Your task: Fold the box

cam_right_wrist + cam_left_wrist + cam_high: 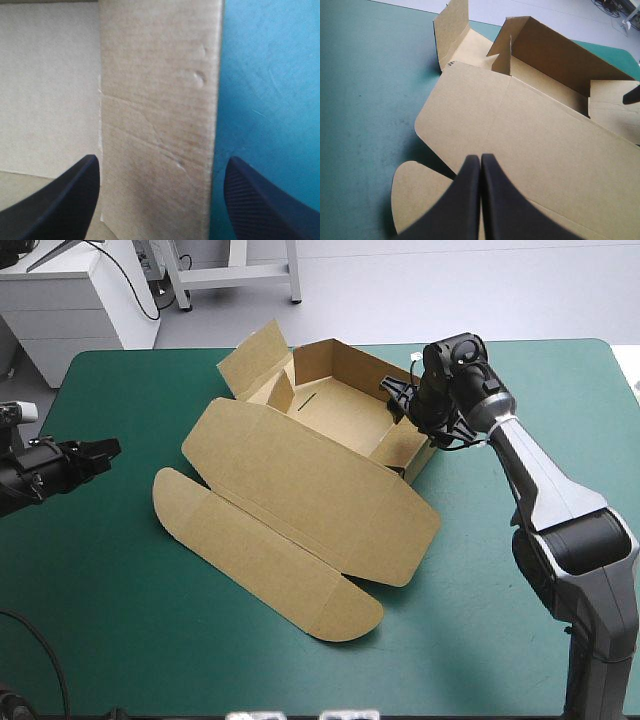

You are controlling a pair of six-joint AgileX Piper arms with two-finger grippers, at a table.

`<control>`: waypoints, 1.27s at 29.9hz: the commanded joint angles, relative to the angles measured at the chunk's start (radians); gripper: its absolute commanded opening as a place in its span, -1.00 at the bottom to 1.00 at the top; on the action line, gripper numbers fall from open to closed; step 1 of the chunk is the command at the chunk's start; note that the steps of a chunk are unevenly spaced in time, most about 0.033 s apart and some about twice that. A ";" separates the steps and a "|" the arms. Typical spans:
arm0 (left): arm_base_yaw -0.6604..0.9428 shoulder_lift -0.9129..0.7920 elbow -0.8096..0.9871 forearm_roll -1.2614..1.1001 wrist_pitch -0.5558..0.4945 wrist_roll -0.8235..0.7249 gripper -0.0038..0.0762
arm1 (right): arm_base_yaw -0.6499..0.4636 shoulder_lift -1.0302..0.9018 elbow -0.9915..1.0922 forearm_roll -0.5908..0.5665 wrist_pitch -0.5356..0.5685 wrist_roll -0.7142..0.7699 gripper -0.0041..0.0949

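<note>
right gripper [161, 167] sitting wide open astride a wall edge of the box [300, 490], left gripper [480, 159] hovering pinched together, loads of bare teal-green cover [120, 590] around it

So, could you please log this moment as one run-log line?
box: walls raised, lid flat | left jaws: shut, clear of box | right jaws: open, astride box's end wall

Box [310, 490]: R gripper [395, 397] astride its right wall; L gripper [108, 450] well left, apart.
</note>
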 commanded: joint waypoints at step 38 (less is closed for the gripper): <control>0.000 -0.012 -0.026 -0.110 -0.012 -0.025 -0.92 | 0.000 -0.053 0.139 -0.008 0.012 -0.067 -0.96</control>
